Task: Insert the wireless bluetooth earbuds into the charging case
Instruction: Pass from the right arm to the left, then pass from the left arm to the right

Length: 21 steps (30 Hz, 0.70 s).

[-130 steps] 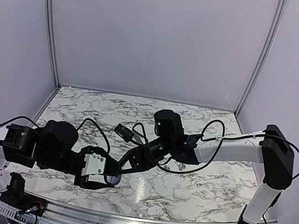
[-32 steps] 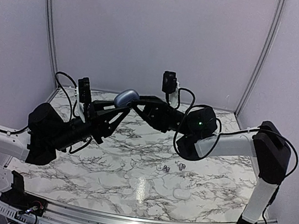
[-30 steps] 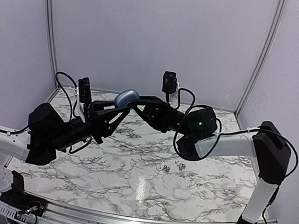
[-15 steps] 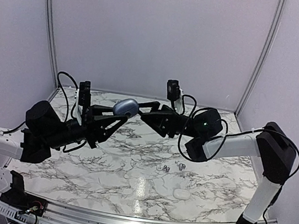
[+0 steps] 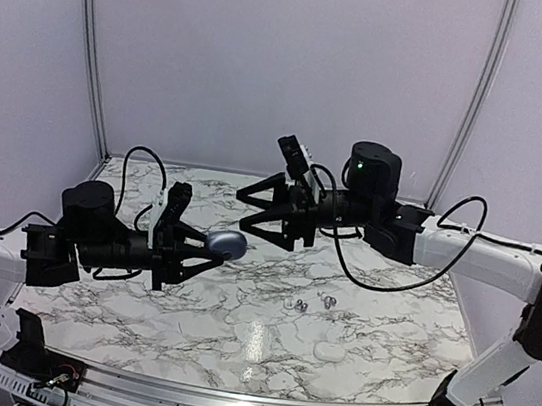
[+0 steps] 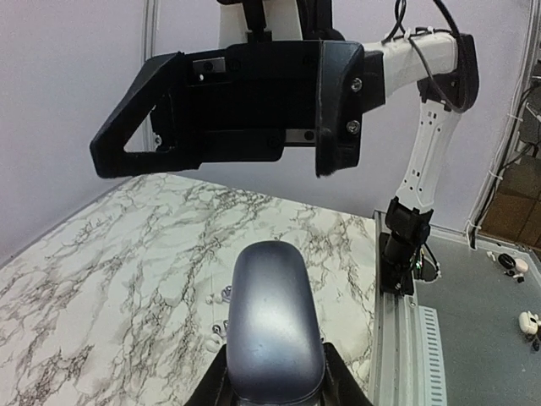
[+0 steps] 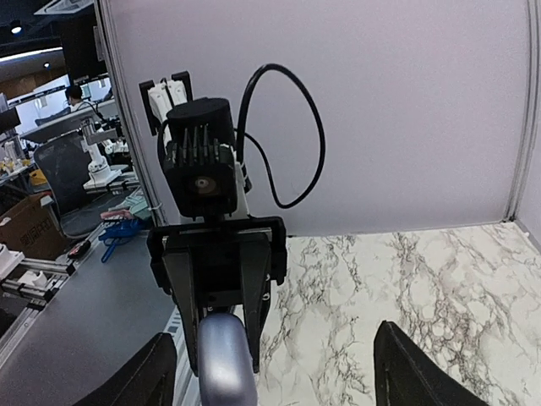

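Two black-and-white robot arms reach over a white worktop (image 5: 182, 334) veined with grey marble pattern, inside a booth with plain pale walls. The left claw (image 5: 202, 250) is closed narrowly on a smooth blue-grey, pebble-shaped charging case (image 5: 228, 245) and holds it in the air above the left-centre of the worktop, with the case pointing toward the right arm. In the left wrist view the case (image 6: 275, 334) sits pinched between the two dark fingers, its rounded end sticking out past them. The right claw (image 5: 244, 211) hangs higher and just to the right, its jaws spread wide and gripping nothing, facing the case but apart from it. The wireless bluetooth earbuds (image 5: 302, 306) lie loose on the worktop, right of centre, as small shiny dark buds in two little groups close together, well below both claws. A small white case (image 5: 331, 352) lies on the worktop nearer the front edge, just beyond the earbuds. A green light (image 5: 360, 161) glows on the right arm.
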Each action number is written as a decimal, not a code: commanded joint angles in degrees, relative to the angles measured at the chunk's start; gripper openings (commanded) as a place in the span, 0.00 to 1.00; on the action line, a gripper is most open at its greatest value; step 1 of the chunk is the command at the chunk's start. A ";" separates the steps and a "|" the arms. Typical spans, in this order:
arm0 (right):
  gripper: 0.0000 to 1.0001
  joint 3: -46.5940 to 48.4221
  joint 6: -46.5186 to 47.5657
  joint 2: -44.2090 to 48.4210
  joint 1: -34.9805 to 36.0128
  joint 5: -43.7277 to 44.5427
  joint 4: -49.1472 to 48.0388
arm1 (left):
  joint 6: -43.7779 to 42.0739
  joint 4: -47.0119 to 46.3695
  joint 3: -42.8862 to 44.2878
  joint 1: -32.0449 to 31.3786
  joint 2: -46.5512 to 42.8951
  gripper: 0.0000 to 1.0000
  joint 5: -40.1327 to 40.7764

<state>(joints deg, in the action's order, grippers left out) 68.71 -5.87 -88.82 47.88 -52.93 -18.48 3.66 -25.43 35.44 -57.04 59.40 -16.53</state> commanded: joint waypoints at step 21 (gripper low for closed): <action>0.49 2.13 15.44 -0.61 5.93 6.18 28.16 | -2.55 10.16 5.40 1.21 3.76 0.10 -7.85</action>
<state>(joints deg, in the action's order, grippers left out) 69.65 8.84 -90.74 53.47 -47.66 8.51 2.11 -17.50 38.85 -56.29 63.00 -22.83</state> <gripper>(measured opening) 0.483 0.265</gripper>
